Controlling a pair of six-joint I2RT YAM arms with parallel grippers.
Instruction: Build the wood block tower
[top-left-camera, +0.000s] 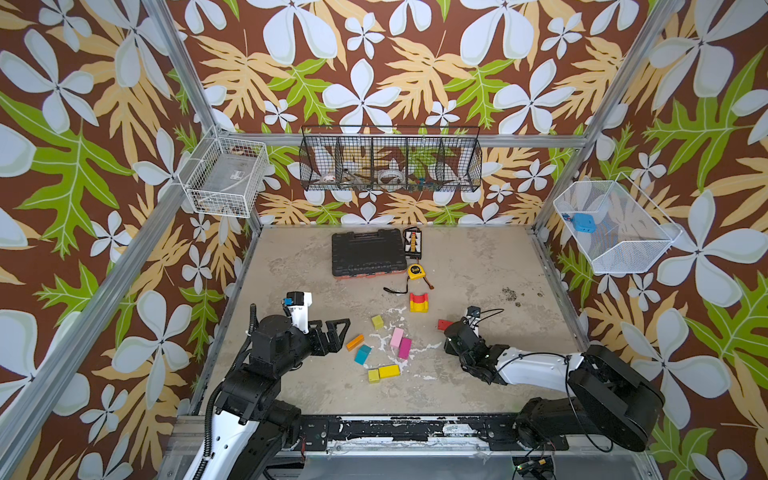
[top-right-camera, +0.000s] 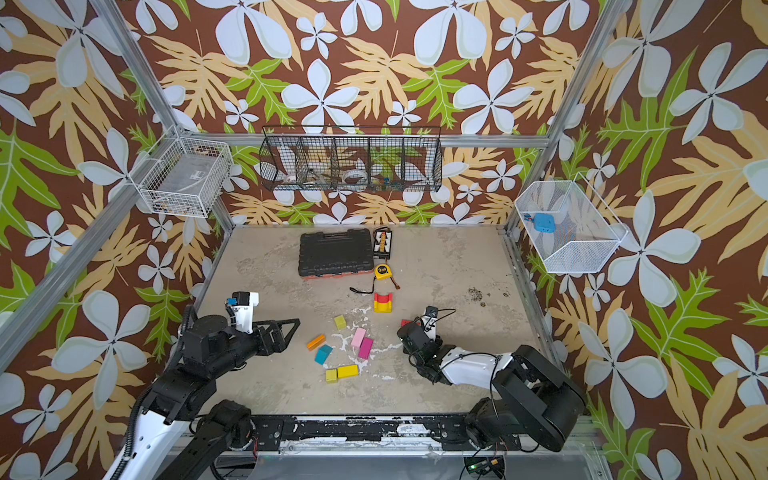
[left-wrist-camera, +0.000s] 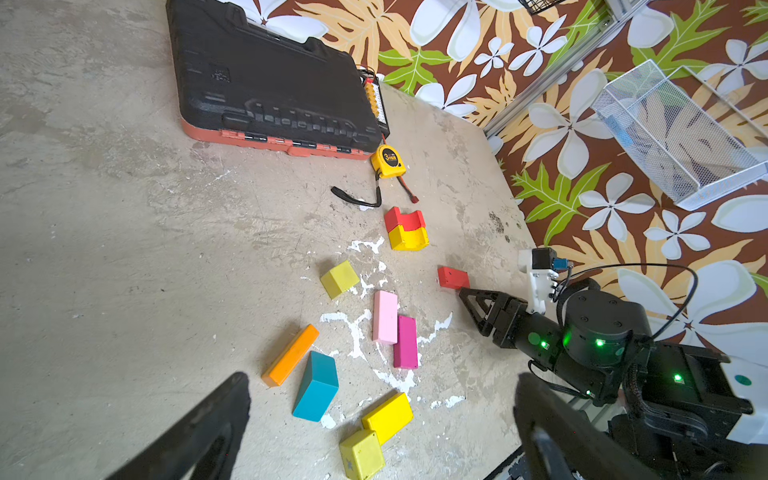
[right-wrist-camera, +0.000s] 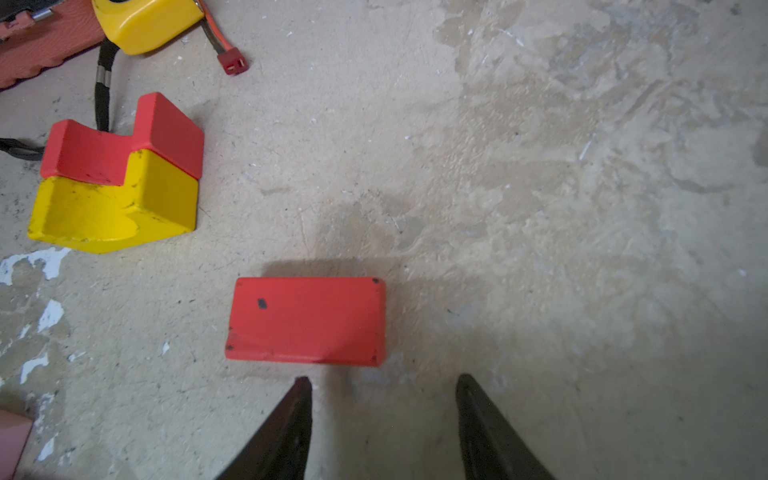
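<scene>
Wood blocks lie loose on the table, and no tower shows in any view. A flat red block lies just beyond the fingertips of my right gripper, set a little to one side. That gripper is open with only bare table between its jaws. A red arch stands right behind a yellow arch piece. Pink, magenta, orange, teal and yellow blocks lie mid-table, with two yellow-green cubes. My left gripper hovers wide open and empty beside the orange bar.
A flat black tool case lies at the back of the table, with a small connector board and a yellow tape measure with its strap next to it. Wire baskets hang on the walls above the table.
</scene>
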